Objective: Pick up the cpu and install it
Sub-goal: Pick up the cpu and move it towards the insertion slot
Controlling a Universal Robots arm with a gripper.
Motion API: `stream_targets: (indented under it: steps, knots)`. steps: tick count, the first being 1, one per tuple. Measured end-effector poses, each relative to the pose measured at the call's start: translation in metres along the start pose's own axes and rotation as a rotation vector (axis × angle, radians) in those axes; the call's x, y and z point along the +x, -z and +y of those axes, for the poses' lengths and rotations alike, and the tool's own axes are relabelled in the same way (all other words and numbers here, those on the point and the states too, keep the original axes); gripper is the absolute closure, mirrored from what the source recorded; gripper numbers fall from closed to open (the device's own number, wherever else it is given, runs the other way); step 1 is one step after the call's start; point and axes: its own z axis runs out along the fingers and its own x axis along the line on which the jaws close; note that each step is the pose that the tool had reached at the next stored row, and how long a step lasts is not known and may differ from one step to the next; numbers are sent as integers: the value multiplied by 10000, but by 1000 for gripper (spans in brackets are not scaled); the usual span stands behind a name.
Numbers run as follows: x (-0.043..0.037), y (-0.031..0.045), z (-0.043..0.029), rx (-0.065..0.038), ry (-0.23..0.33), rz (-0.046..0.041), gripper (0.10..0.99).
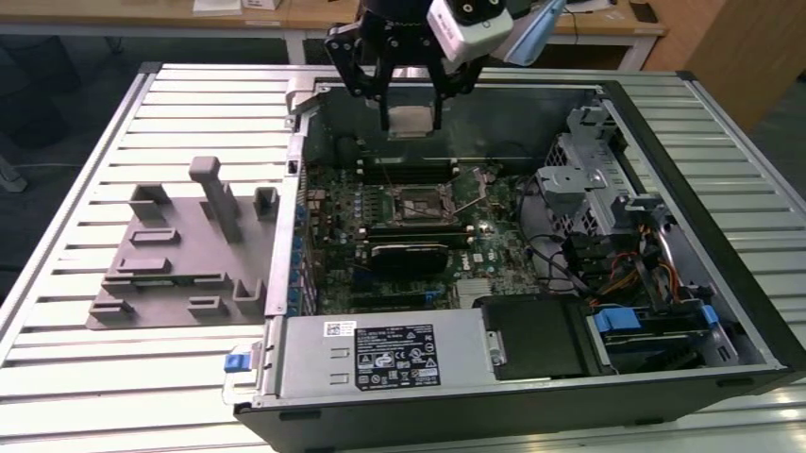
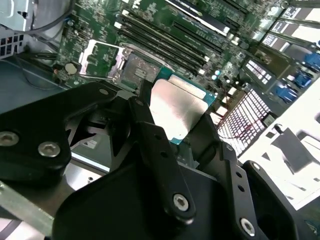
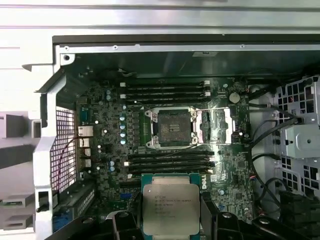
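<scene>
Closest in, the gripper (image 1: pixel 411 129) clamps the cpu (image 3: pixel 170 206) by two opposite edges. In the first wrist view its silver lid faces the camera, one edge cut off by the frame and its sides hidden behind the black fingers (image 3: pixel 216 222). Beyond, the socket (image 3: pixel 172 127) on the motherboard (image 3: pixel 100 150) lies open, its contacts too dark to make out. The chip hangs above the board, apart from it. Farthest is the case wall (image 3: pixel 150 65).

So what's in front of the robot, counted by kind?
Silver cpu, held in the tool: 1
Empty cpu socket: 1
Open computer case: 1
Grey holder tray: 1
Total: 4
</scene>
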Motion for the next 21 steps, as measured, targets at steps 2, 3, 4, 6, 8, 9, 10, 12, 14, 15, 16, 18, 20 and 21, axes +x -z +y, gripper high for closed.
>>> stream_targets:
  steps: [2,3,4,6,8,9,10,12,14,15,16,18,20,21]
  knots:
    - [-45,-10,2,0,-1,0,541]
    - [-64,-20,3,1,-1,0,541]
    - [-84,-35,3,-2,-1,0,541]
    - [-121,-73,3,-1,0,4,541]
    - [-151,-111,3,2,-1,9,541]
    - [-162,-130,3,2,-1,10,541]
    - [-171,-149,3,0,-1,10,541]
    - [-182,-187,2,1,-1,12,541]
    - [-185,-223,1,1,-2,16,541]
    - [-185,-242,1,1,-4,17,541]
    - [-184,-260,1,3,-4,19,541]
    - [-183,-297,3,0,-3,21,541]
    - [-181,-333,4,1,-3,24,541]
    - [-180,-351,4,2,-2,25,541]
